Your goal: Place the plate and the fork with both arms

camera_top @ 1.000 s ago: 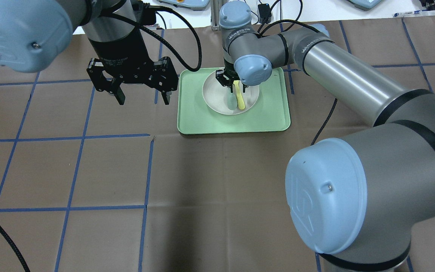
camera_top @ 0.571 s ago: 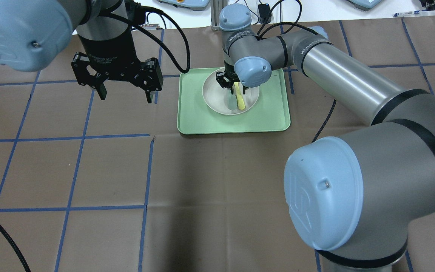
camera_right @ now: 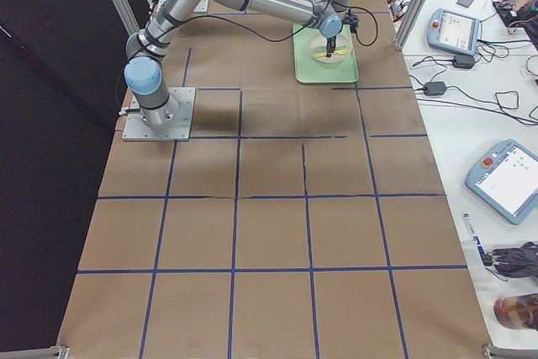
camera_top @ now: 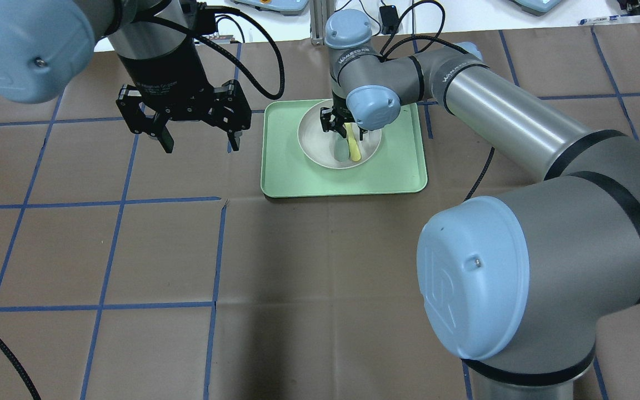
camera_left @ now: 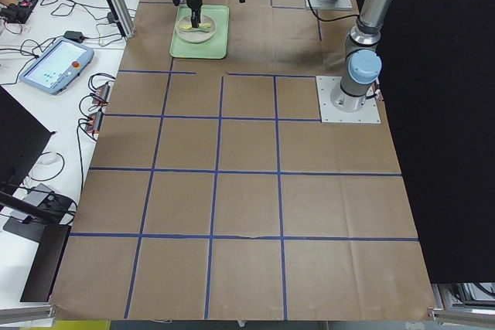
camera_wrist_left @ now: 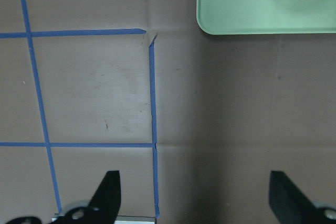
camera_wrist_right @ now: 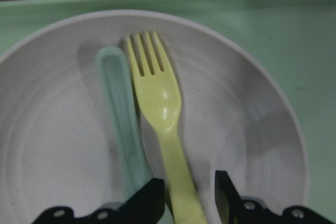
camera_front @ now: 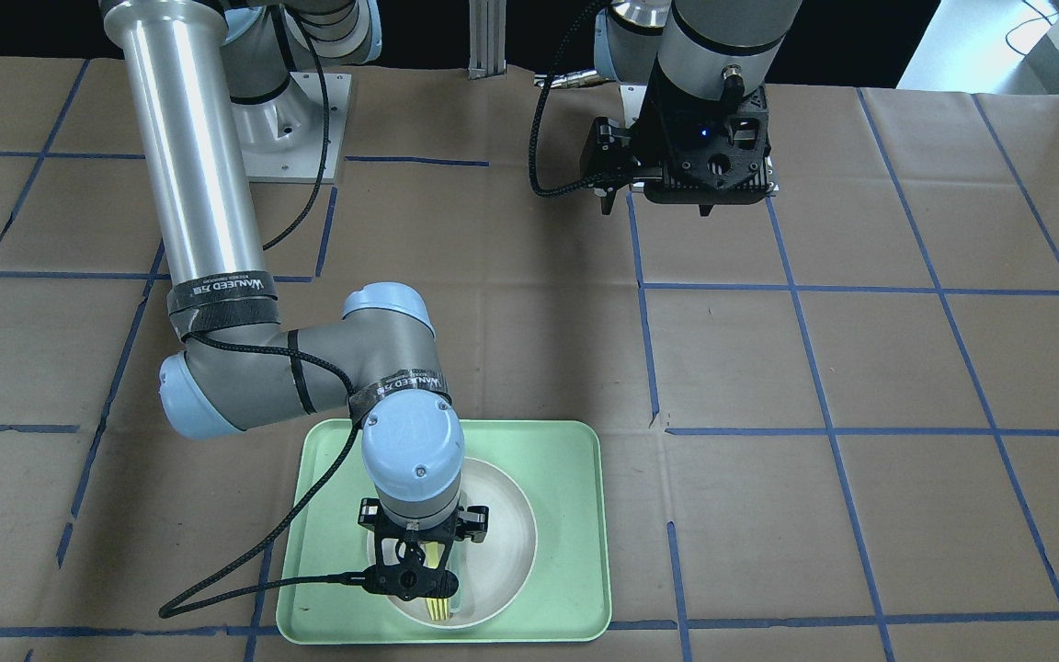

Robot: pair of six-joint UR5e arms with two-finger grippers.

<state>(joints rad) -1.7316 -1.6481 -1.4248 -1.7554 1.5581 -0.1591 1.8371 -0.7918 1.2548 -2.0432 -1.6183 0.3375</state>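
Observation:
The off-white plate [camera_top: 320, 150] sits on the mint-green tray [camera_top: 281, 166]. The yellow fork [camera_top: 354, 147] lies flat in the plate, tines toward the far side [camera_wrist_right: 163, 108], beside a pale grey-green spoon [camera_wrist_right: 121, 119]. My right gripper [camera_top: 345, 129] is low over the plate, its jaws narrowly parted on either side of the fork's handle [camera_wrist_right: 186, 187], with a small gap on one side. My left gripper [camera_top: 200, 145] is open and empty, hovering over bare table left of the tray [camera_wrist_left: 194, 182].
The table is covered in brown paper with blue tape grid lines. The tray's near corner shows in the left wrist view [camera_wrist_left: 236, 9]. The right arm's cable [camera_front: 244, 570] trails across the tray's edge. Teach pendants and cables lie beyond the table's far edge.
My left gripper barely moved. My right gripper shifted only slightly over the plate. The fork has not moved.

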